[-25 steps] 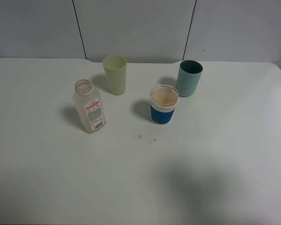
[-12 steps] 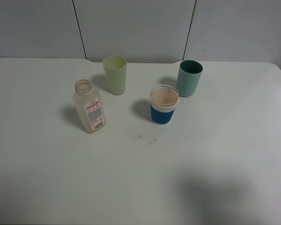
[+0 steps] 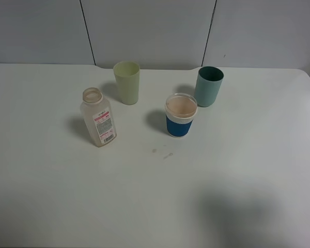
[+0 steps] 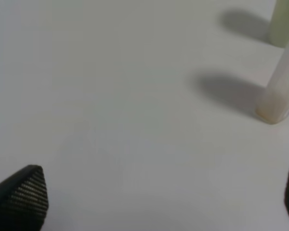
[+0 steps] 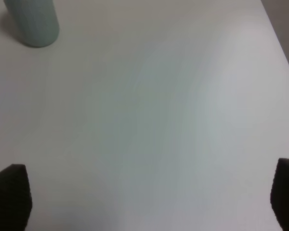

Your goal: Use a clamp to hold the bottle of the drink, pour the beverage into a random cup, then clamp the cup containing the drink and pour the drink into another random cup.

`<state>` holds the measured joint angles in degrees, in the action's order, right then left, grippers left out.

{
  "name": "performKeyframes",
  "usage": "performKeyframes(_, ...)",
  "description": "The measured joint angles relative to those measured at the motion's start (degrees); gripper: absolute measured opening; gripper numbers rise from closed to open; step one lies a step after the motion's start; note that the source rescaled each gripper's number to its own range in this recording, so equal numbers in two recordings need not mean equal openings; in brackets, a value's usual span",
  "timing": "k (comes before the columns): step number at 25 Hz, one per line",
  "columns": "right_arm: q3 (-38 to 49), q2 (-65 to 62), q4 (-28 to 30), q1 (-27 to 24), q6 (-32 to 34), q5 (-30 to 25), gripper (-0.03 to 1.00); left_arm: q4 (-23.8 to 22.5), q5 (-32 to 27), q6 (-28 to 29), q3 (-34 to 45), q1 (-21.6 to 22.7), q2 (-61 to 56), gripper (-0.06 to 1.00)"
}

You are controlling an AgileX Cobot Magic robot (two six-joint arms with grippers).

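A: Starting at the near side, what room does the table [image 3: 51, 206] offer?

B: The whole near half is bare white surface, crossed only by a soft shadow toward the near right. Two small specks [image 3: 163, 153] lie just in front of the cups. The far edge runs along a grey panelled wall [image 3: 150, 31], and the right edge shows at the far right corner.

A: And the things for the task?

B: The bottle [image 3: 97, 117] stands left of centre, uncapped, translucent and pale, with a red and white label and a barcode facing the near side. In the left wrist view its base [image 4: 278, 94] appears as a pale, blurred column with its shadow beside it. Just right of centre is the blue cup [image 3: 180, 115], with a white band under its rim and a light pinkish inside. Behind the bottle and to its right stands the pale yellow-green cup [image 3: 127, 82], near the far edge. The teal cup [image 3: 208, 86] sits just beyond and to the right of the blue one, close but apart from it. All four stand upright.

A: The grippers?

B: Neither appears in the high view. The left gripper [image 4: 149, 197] shows two dark fingertips [image 4: 24, 192] spread wide at opposite sides of its wrist view, released, with nothing but table between them; the bottle is well ahead of it. The right gripper [image 5: 149, 197] is likewise spread wide and carries nothing, hanging over bare table with the teal cup [image 5: 32, 21] far ahead.
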<state>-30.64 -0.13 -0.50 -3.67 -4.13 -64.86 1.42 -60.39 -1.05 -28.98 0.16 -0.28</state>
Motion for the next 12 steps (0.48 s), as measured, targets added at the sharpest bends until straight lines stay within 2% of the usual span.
performKeyframes(12,0.0,0.0,-0.2,0.0,0.7,0.8,1.00,0.0,0.0,0.0,0.0,0.0,0.0,1.00)
